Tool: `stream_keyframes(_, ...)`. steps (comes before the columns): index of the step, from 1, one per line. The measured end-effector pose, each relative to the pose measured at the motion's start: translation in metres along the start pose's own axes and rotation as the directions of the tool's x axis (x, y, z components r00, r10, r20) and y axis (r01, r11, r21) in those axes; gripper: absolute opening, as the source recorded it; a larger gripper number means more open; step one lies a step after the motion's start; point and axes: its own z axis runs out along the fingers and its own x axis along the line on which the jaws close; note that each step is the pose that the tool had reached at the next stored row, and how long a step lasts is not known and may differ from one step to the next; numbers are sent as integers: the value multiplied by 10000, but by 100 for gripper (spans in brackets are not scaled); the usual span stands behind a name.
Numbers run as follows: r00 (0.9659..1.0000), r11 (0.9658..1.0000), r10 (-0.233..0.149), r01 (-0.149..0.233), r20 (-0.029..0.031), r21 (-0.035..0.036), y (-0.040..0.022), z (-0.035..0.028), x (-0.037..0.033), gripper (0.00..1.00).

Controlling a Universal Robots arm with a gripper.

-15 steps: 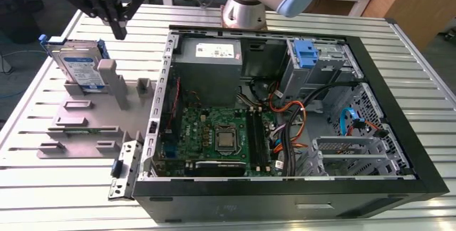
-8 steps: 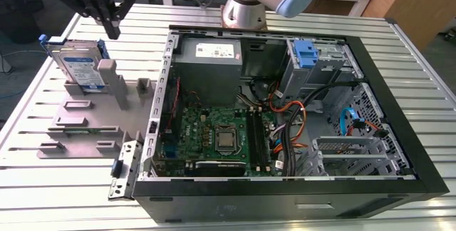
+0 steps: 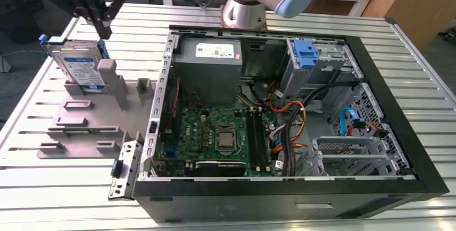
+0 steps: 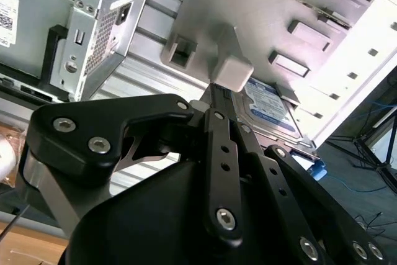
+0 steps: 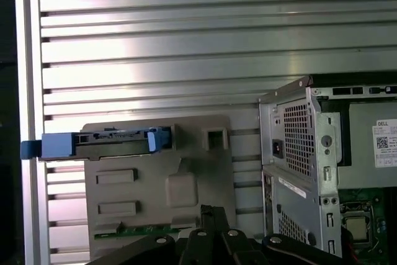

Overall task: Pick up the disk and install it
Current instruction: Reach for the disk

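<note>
The disk [image 3: 77,65] is a silver drive with a white-and-blue label in a blue carrier. It stands on edge in a slot at the far end of the grey fixture plate [image 3: 78,119], at the exterior view's left. My gripper [image 3: 105,31] hangs just above and slightly behind it. Its black fingers are shut together, hold nothing and do not touch the disk. In the second wrist view the disk's label [image 4: 273,107] shows past my fingertips [image 4: 214,94]. In the first wrist view the disk [image 5: 105,143] appears edge-on on the plate [image 5: 155,184], beyond my gripper [image 5: 211,214].
The open computer case [image 3: 399,135] lies to the exterior view's right of the plate. It holds a grey power-supply box [image 3: 209,52], a green motherboard [image 3: 213,135] and a metal cage with a blue clip [image 3: 304,55]. The arm's base [image 3: 246,4] stands behind the case on the slatted metal table [image 3: 57,188].
</note>
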Motion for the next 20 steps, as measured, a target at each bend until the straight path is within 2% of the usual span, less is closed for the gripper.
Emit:
stream_keyframes(12,10000,10000,16,-16,1,0,-14,24,341,11)
stream_keyframes(20,10000,10000,39,-39,1,1,-1,56,531,11)
